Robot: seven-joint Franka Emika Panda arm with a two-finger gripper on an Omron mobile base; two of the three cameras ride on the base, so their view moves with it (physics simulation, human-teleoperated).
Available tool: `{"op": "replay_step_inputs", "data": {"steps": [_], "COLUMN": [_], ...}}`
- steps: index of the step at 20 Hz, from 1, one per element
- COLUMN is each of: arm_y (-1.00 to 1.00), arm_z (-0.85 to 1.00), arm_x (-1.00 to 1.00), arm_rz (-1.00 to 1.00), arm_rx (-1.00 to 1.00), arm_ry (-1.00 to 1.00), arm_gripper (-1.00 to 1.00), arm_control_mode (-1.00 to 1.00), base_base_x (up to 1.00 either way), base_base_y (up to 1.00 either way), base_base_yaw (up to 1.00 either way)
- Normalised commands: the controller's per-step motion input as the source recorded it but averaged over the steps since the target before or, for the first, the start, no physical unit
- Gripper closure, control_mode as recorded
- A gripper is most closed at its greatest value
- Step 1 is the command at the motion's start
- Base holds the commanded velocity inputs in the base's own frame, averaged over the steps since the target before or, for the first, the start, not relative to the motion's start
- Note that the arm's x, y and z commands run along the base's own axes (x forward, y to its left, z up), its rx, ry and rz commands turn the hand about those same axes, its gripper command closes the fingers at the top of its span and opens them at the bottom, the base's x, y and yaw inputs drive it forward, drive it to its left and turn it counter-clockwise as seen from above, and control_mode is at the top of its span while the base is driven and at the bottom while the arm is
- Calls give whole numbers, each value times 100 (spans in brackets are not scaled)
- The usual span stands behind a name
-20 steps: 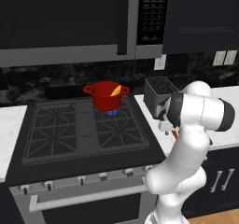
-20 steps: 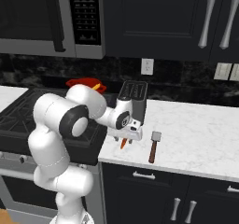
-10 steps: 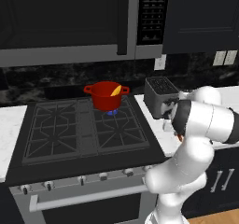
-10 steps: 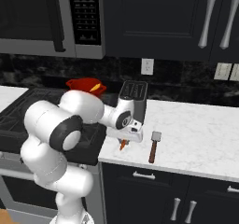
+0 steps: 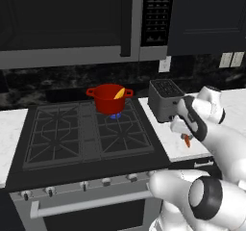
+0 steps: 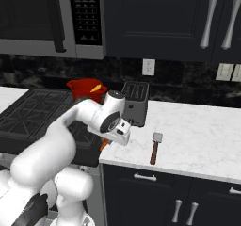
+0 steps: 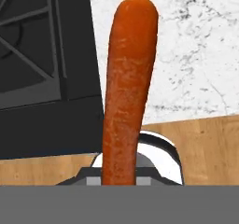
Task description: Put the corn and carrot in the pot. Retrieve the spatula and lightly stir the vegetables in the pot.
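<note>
Setting: dark kitchen; black gas stove [image 5: 91, 134] beside a white marble table [image 6: 197, 135], with a grey toaster [image 6: 135, 102] at the table's stove end.

Pot: the red pot [image 5: 109, 99] stands on the rear right burner, a yellow piece, seemingly the corn [image 5: 119, 93], leaning over its rim.

Carrot: the carrot [image 7: 127, 87] rises lengthwise from the jaws in the hand view; from the base views its orange tip hangs just below the hand, near the front edge of the table, in front of the toaster and well apart from the pot.

Gripper: the gripper [image 5: 187, 137] has its jaws closed tight on the carrot's narrower part; the fingertips themselves show on either side of the vegetable.

Spatula: the spatula [image 6: 155, 147] lies flat on the table to the right of the hand, untouched, pale blade toward the wall.

Step in hand (judgement): carry the carrot to the pot; the corn appears already placed, stirring not yet begun.

How to do it well (judgement): raise the hand enough to clear the toaster and the pot rim, travel left and back over the stove, centre the carrot above the pot's mouth, lower its free end inside, then release so it does not tip out over the rim.

Risk (judgement): a long carrot gripped at one end may swing or slip during a fast sweep.
</note>
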Motion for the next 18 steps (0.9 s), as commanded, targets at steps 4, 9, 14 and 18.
{"op": "replay_step_inputs", "data": {"steps": [4,9,14,18], "arm_y": [99,93,62,41], "arm_z": [86,78,45,39], "arm_x": [-38,0,54,79], "arm_rz": [-17,-18,-20,-23], "arm_rx": [27,24,17,17], "arm_ry": [0,0,-5,-1], "arm_gripper": [100,100,100,100], "arm_control_mode": [-100,-100,-100,-100], "base_base_x": [0,0,0,0], "base_base_y": [0,0,0,0], "base_base_yaw": [0,0,0,0]}}
